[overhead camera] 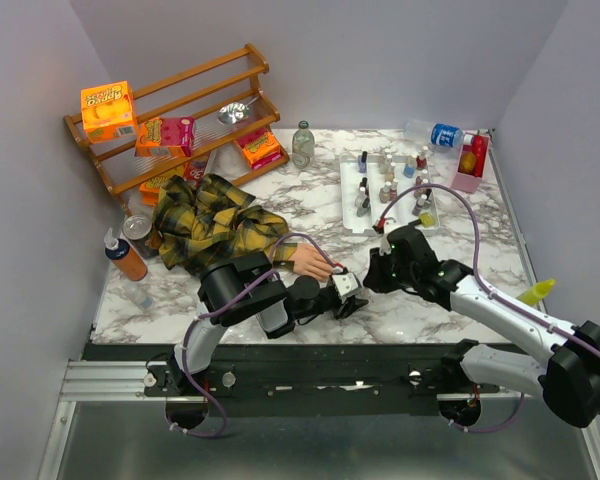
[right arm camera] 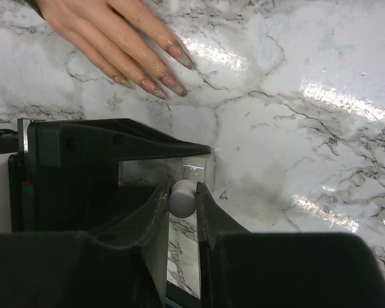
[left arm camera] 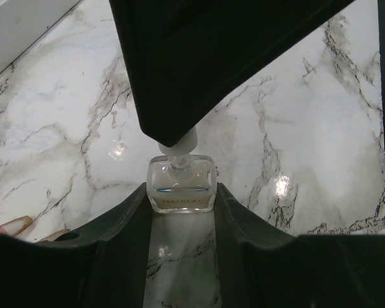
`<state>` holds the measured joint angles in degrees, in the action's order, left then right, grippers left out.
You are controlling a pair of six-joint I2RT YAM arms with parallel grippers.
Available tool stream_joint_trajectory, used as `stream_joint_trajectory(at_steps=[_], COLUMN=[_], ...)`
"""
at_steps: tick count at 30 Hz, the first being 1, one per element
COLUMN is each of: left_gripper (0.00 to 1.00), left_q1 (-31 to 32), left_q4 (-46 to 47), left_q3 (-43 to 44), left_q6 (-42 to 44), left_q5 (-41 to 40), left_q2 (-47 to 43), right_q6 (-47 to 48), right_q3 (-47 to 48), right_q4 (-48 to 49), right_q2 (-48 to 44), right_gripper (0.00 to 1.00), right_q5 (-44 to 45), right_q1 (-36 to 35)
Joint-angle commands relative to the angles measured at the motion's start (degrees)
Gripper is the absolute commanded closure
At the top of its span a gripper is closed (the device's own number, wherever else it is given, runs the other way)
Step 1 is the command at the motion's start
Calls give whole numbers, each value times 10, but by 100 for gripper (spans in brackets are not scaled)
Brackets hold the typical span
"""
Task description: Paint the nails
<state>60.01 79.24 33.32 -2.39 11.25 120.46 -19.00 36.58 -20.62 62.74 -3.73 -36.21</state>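
Where the nails lie: nails (right arm camera: 169, 79) tip the peach mannequin hand (right arm camera: 109, 32), which lies flat on the marble surface (right arm camera: 295, 147) near both grippers; its plaid sleeve (overhead camera: 215, 225) runs off to the left.
Left gripper (left arm camera: 181, 200): jaws closed on the sides of a small clear nail-polish bottle (left arm camera: 181, 183); whether it rests on the surface or hangs clear cannot be told.
Right gripper (right arm camera: 182, 202): jaws narrow, clamped on the bottle's white cap (right arm camera: 181, 196).
Step, as judged: uncapping, to free the brush; painting not yet begun.
Risk one: a slack hold below would let the whole bottle turn with the cap.
Risk two: a pull off the cap's axis could wrench the bottle loose and spill polish on the surface or the fingers close by.
Risk three: a loaded brush could drip, or smear skin, the nails being small targets.
Bottle contents: clear or very pale liquid; level about halfway up.
White tray (overhead camera: 346, 215): many small polish bottles, not all upright, mixed colours.
Pink box (overhead camera: 467, 182): one yellow and one red item, kind unclear.
Wooden rack (overhead camera: 210, 65): snack boxes and a metal utensil.
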Motion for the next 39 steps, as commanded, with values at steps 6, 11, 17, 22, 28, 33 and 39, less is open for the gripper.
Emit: stream_joint_trajectory(at_steps=[6,11,17,22,28,33,39], left_gripper=[61,61,62,62,62,62,62], left_q1=[0,-1,0,0,0,0,1], left_q4=[49,53,53,51,53,51,55], left_q3=[2,0,-4,-7,-7,-7,-8], left_q6=[4,3,7,14,16,19,20], left_q5=[12,11,7,2,-3,-8,-5], left_q2=[19,17,13,6,6,6,8], right_q6=[-15,-34,-54,-74,-97,-127,-130], right_q3=[9,1,-1,-5,-5,-2,2], right_q4=[-8,-7,-1,-1,-8,-28,-30], right_q2=[6,12,34,43,64,69,36], right_gripper=[99,99,99,99,99,99,66], right_q5=[102,144,175,185,208,227,230], right_q1=[-60,-87,-106,-109,-113,-113,-117])
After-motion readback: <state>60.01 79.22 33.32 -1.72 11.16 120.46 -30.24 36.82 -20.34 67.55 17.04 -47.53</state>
